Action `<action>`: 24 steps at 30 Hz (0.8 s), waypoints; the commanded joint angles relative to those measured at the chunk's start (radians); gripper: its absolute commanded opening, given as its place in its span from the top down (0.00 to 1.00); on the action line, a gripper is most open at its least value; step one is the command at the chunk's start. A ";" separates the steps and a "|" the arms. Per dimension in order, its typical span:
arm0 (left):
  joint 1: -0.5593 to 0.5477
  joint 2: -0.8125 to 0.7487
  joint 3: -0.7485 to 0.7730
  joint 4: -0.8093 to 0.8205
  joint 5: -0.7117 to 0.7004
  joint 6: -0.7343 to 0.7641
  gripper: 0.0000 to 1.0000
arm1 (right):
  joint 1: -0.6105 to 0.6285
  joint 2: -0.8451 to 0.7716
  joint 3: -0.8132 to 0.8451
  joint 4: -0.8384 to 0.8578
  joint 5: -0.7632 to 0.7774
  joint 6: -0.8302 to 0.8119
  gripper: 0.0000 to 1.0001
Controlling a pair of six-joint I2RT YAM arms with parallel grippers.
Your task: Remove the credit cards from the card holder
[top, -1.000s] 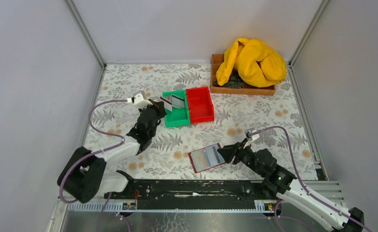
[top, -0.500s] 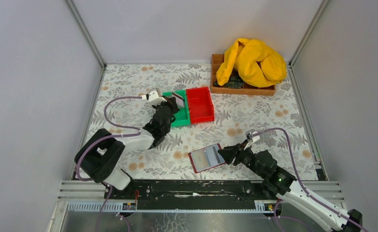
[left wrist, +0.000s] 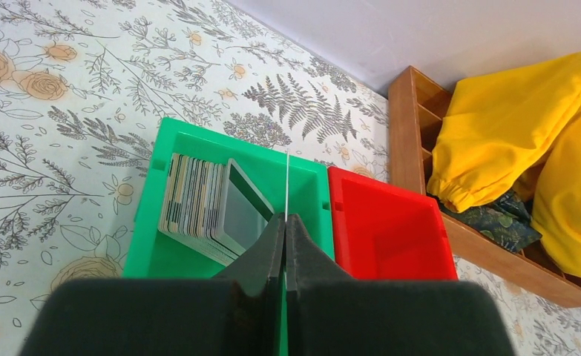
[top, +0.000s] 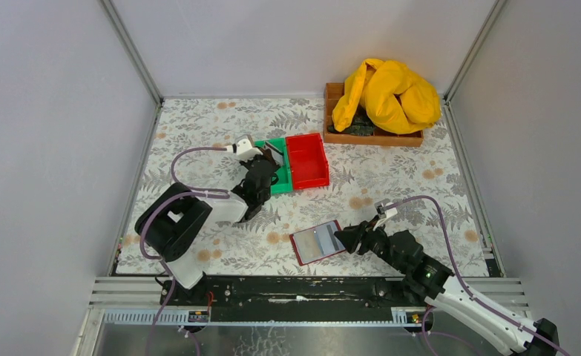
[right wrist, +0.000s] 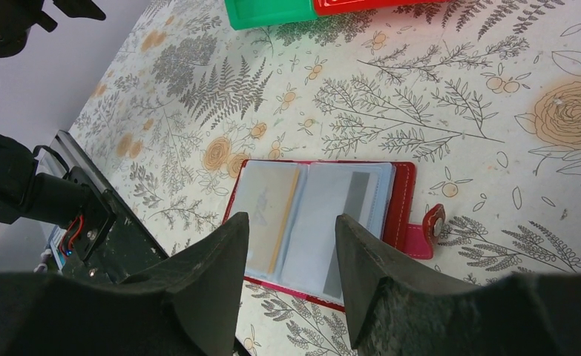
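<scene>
Right now the left fingers (left wrist: pixel 285 226) are squeezed together on one thin card (left wrist: pixel 287 178), which shows edge-on as a pale line. They hang over the green bin (left wrist: pixel 235 152) in the middle of the left wrist view. A stack of cards (left wrist: pixel 194 196) leans inside that bin, so a good part of the job looks done.

The right fingers (right wrist: pixel 291 222) are wide apart and hold nothing. They are right by the card holder (right wrist: pixel 324 200), which lies open and flat on the desk (right wrist: pixel 421 111), in the lower middle of the right wrist view. I cannot tell if they touch it.

Two cards show in its clear pockets. A tan card (right wrist: pixel 268 204) sits in the left page, and a pale card with a grey stripe (right wrist: pixel 355 194) sits in the right page. So I think the held card needs dropping into the green bin, and then at least these two need pulling out. I cannot tell if more cards hide under them.
</scene>
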 commanded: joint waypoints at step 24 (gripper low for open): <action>0.024 0.192 0.147 0.037 -0.103 -0.042 0.79 | -0.001 0.035 -0.012 0.085 -0.019 0.006 0.47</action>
